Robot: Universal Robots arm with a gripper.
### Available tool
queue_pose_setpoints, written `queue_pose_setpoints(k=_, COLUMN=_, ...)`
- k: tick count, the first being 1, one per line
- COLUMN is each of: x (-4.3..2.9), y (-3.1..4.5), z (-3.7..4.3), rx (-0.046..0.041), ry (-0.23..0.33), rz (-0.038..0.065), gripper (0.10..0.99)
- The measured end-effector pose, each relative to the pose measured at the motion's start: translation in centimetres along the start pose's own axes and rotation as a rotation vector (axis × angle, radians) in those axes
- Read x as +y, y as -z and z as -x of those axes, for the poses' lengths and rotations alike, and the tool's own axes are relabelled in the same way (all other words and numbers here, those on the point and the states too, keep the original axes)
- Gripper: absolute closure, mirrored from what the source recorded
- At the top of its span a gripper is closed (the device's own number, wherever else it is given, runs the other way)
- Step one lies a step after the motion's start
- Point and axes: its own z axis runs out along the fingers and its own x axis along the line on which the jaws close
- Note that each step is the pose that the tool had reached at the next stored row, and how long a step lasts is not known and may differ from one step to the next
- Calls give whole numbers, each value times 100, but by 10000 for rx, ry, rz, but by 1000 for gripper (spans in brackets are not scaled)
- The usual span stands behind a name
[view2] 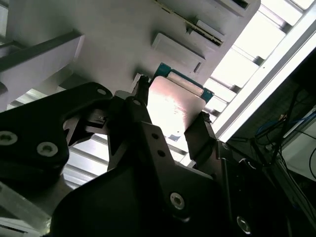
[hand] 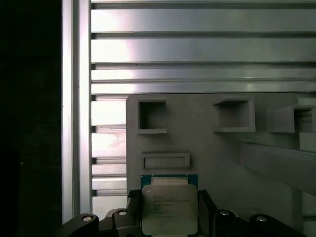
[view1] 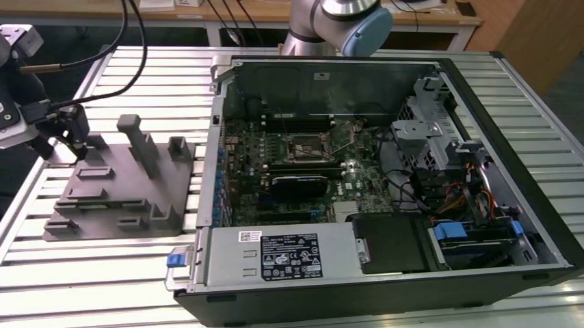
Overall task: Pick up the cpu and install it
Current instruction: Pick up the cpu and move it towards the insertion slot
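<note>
First wrist view looks straight down the gripper (hand: pixel 169 213), and I see the cpu (hand: pixel 169 200) caught between its two black fingers (hand: pixel 134 203), one on each opposite side edge. The gripper is closed on the chip. Its pale metal top faces the camera and a thin green rim peeks out at the far edge. In the second wrist view the same grip shows from a lower angle. The cpu (view2: pixel 174 109) is a bright square plate, and the gripper (view2: pixel 173 117) pinches it from both sides.

Right under and beyond the chip is the grey block (hand: pixel 207 143) with its shallow pockets and upright posts. The chip is lifted clear of its pocket.

In the exterior view the gripper (view1: pixel 68 140) hangs over the far corner of the block (view1: pixel 119 195), at the exterior view's left on the slatted metal table (view1: pixel 100 273). The open computer case (view1: pixel 538 225) lies well apart, toward the exterior view's right. The socket (view1: pixel 308 145) on its board has its retaining frame flipped open. From the gripper, the socket lies sideways over the case's near wall.
</note>
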Motion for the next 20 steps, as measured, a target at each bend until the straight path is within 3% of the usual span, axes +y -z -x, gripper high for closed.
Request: queue_pose_setpoints(k=20, x=15, y=328, z=8, rx=0, ry=0, rz=0, gripper=545)
